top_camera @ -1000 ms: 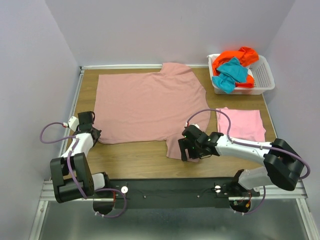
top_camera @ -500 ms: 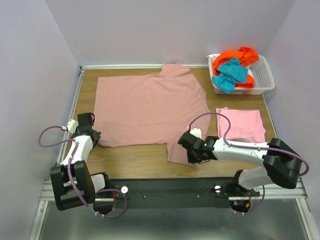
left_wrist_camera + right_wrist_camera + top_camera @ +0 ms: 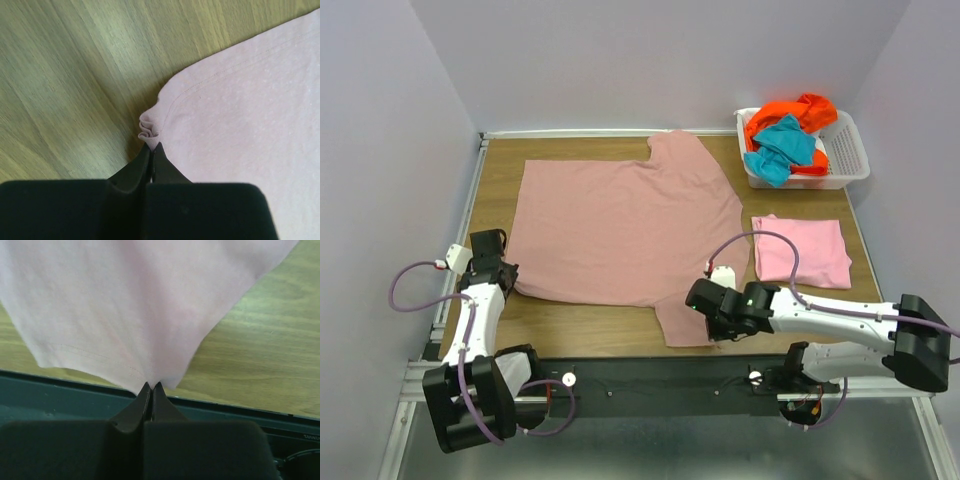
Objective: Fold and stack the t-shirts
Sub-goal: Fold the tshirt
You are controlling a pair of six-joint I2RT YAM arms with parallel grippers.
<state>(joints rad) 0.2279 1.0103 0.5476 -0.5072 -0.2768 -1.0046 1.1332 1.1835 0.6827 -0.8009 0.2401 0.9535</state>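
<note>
Across the middle of the wooden counter point(image 3: 590, 318) the large dusty rose t-shirt point(image 3: 620, 225) lies spread flat. Both short sleeves are at its right end, one reaching the back edge and the other running down to the near edge. At the shirt's near-left corner the left claw point(image 3: 151, 148) is clenched on the fabric. Its wrist view shows the hem bunched into a small ruffle right at the pinched-together fingertips, with bare wood to the left of it. The right claw point(image 3: 151, 386) is likewise closed tight on the hem of the near sleeve — the cloth is drawn into a taut point at the tips and fans out away from them, and a dark rail point(image 3: 50, 395) along the counter's near edge shows beneath. From overhead the right claw's fingertips are hidden under its own body, so the grip appears to be at the sleeve's near-right corner, no more certain than that. Just beside the big shirt on the right, a brighter light pink t-shirt point(image 3: 800, 250) sits folded into a neat rectangle. Behind that, in the far right corner, a white slotted plastic basket point(image 3: 850, 150) holds an orange t-shirt point(image 3: 790, 112) with a teal t-shirt point(image 3: 780, 148) crumpled on top of it.
</note>
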